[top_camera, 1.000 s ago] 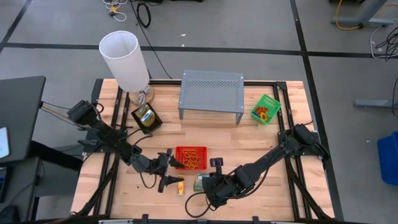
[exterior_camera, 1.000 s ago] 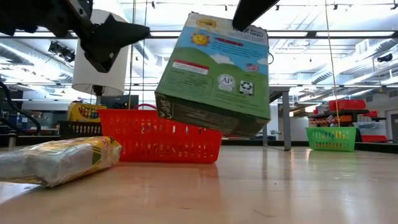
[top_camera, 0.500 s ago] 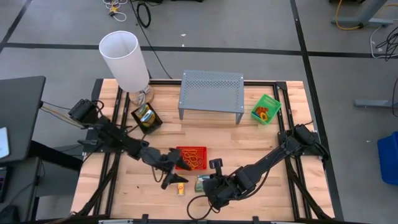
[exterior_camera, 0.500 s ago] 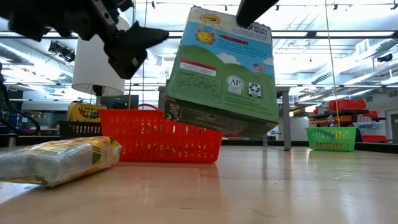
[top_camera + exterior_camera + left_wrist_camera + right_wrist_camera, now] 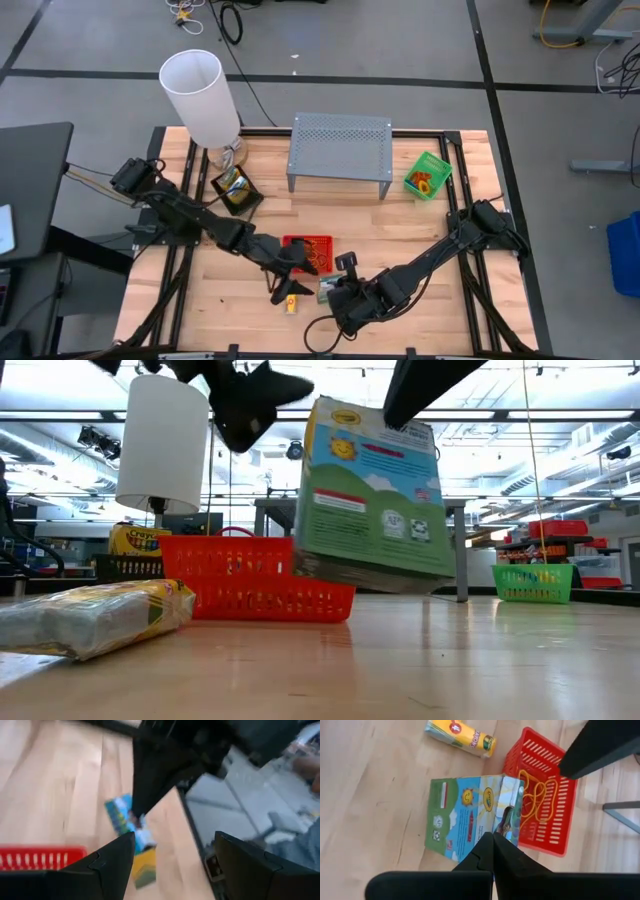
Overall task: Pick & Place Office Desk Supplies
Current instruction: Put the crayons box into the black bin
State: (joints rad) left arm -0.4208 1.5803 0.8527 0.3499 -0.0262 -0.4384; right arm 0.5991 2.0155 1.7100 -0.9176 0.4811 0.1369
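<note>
High view: left gripper near the table's front, fingers spread wide and empty, over the red tray edge and a yellow pack. Right gripper just beside it, pinched shut on the top of the crayon box, right of the yellow pack. Black box at the lamp foot; grey stand at the back middle; green tray at the back right.

Low view: crayon box tilted, hanging from above, lower edge just off the wood, in front of the red tray. Yellow pack lying flat in the near left. Left gripper above the tray, holding nothing. Green tray far right.

Left wrist view: blurred; fingers wide apart, empty; crayon box ahead under the right arm; red tray rim showing.

Right wrist view: fingers closed together on the crayon box edge; box overlapping the red tray in the view, which holds orange bands; yellow pack apart on the wood.
</note>
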